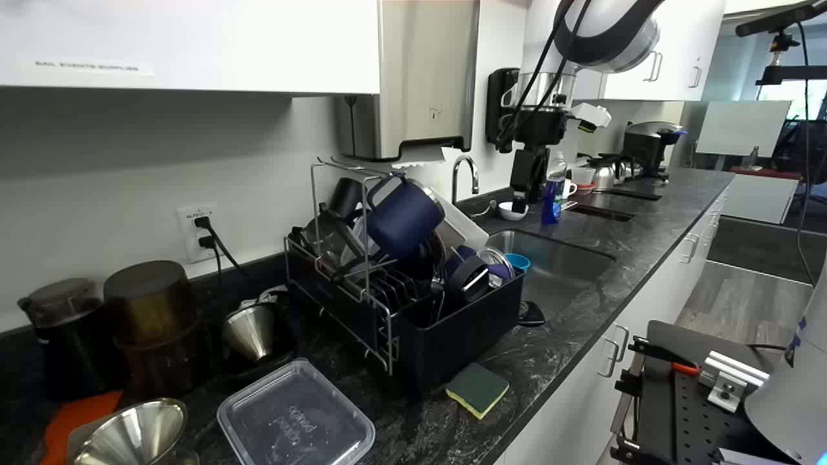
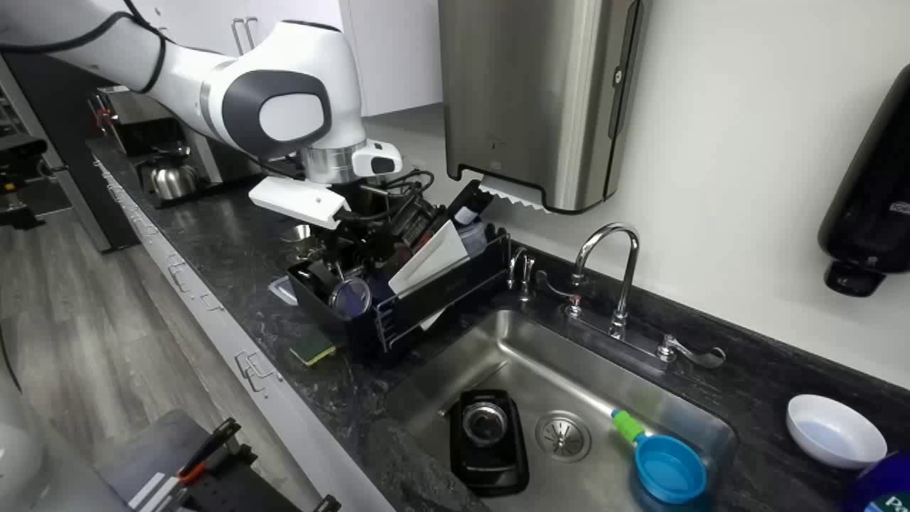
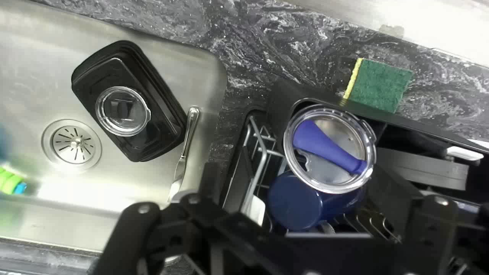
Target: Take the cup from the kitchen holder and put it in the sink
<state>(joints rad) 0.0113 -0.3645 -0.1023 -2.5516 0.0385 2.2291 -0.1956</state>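
The cup (image 1: 406, 217), dark blue with a handle, rests tilted high on the dish rack (image 1: 446, 336). In the wrist view a dark-blue cup shows in the rack, just beside a clear lid (image 3: 344, 137) with a purple piece (image 3: 324, 145) inside its ring; whether it is that same cup cannot be told. The end effector (image 3: 301, 187) hangs in the air, its fingers spread wide apart. A flat white board (image 2: 430, 259) leans in the end of the rack nearest the sink (image 2: 554, 380).

The metal sink is next to the rack. In it lie a black container (image 3: 160, 110) with a round lid (image 3: 122, 112) on top, a knife (image 3: 188, 139) just beside the container, and a blue scoop (image 2: 668, 469) with a green handle. A curved tap (image 2: 627, 284) rises at its back edge.

On the surface (image 1: 536, 361), a green and yellow sponge (image 1: 478, 387) lies just in front of the rack. A clear plastic box (image 1: 297, 413) is on the side of the rack away from the sink. A white bowl (image 2: 835, 432) and a bottle of blue soap (image 1: 553, 194) stand past the sink. A paper towel dispenser (image 2: 533, 99) hangs on the wall (image 2: 732, 178).
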